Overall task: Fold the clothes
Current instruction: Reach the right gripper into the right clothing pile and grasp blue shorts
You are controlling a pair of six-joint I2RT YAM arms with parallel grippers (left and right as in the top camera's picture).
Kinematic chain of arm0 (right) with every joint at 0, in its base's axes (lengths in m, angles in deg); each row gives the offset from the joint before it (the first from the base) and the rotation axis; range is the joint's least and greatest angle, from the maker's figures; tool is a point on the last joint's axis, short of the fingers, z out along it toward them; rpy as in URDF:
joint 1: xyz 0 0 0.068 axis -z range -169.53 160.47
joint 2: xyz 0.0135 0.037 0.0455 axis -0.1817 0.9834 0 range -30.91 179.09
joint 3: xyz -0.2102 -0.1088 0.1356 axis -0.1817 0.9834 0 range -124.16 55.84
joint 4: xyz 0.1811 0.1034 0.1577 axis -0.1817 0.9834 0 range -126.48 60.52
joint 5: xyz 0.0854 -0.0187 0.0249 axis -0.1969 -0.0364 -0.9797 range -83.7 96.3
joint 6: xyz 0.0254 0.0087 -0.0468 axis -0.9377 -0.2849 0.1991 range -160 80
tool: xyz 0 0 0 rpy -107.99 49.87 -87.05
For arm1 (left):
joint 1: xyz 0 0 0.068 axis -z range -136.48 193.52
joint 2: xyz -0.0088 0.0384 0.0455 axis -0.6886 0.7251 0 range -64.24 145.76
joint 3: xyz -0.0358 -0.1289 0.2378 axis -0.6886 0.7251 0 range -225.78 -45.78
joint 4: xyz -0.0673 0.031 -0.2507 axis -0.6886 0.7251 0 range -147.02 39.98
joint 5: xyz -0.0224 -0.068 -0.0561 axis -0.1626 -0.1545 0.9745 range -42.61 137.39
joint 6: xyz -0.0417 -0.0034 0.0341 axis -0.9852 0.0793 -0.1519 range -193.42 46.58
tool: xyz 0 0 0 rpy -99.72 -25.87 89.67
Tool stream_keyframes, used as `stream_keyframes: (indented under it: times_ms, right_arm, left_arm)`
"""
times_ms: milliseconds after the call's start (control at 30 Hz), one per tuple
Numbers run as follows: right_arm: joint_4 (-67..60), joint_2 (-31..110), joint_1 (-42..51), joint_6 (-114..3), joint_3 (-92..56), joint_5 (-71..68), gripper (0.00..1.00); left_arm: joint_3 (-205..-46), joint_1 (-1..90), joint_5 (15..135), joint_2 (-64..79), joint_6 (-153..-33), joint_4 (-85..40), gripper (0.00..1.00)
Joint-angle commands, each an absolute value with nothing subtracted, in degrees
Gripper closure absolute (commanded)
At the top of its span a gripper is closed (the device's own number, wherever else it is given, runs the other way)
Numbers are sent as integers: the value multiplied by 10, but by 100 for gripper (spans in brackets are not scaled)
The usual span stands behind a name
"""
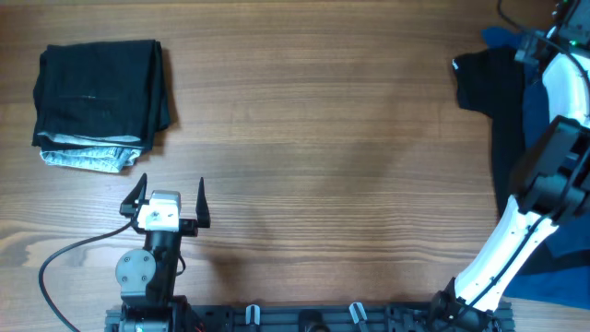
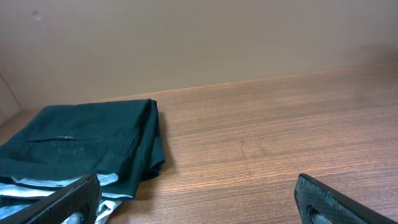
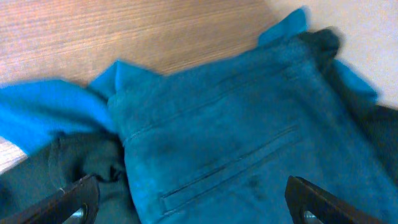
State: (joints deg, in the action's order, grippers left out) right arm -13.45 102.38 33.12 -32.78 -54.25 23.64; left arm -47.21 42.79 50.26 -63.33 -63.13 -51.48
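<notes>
From above, the wooden counter [image 1: 323,138] fills the frame. In the upper left lies a folded stack [image 1: 97,88]: a dark piece of clothing on top and a light grey piece [image 1: 88,159] peeking out under its lower edge. Just below the stack, at the lower left, are the left fingers [image 1: 138,191]. They are spread wide, hold nothing and touch no cloth. A black cable [image 1: 69,254] curls away from that arm. On the right edge sits a loose pile of clothes [image 1: 493,92], black and blue. The white and black right arm [image 1: 516,231] reaches up over the pile to the upper right corner. Its fingers are hard to make out from here.

From the left wrist, the folded stack [image 2: 81,140] is at the left of the frame, flat on the counter [image 2: 280,124]. The light grey piece [image 2: 37,190] shows at the bottom left. The left fingers [image 2: 62,202] stick in at the two bottom corners, far apart, with the edge of the stack and bare wood between them.

From the right wrist, the dark blue shorts [image 3: 236,143] fill the middle and right, with a slit pocket and a seam showing. A brighter blue cloth [image 3: 50,112] lies at the left, and a darker crumpled piece [image 3: 62,162] at the lower left. The counter [image 3: 124,31] shows along the top. The right fingers [image 3: 62,199] sit in the two bottom corners, spread wide over the shorts and pinching nothing.
</notes>
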Motion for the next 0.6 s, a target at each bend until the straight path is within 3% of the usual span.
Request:
stream_keyframes:
  times_ms: [0, 267, 367, 567]
  right_arm:
    - [-155, 1068, 326, -311, -553, 193, 4]
    - [-212, 1103, 326, -310, -551, 195, 6]
    - [-228, 1096, 325, -310, -556, 196, 1]
    - [-242, 1094, 327, -309, -554, 198, 7]
  left_arm:
    - [-468, 431, 509, -635, -622, -516, 0]
    - [-468, 431, 509, -635, -622, -516, 0]
    - [-468, 431, 509, -635, -622, -517, 0]
    - [-468, 431, 509, -635, -622, -517, 0]
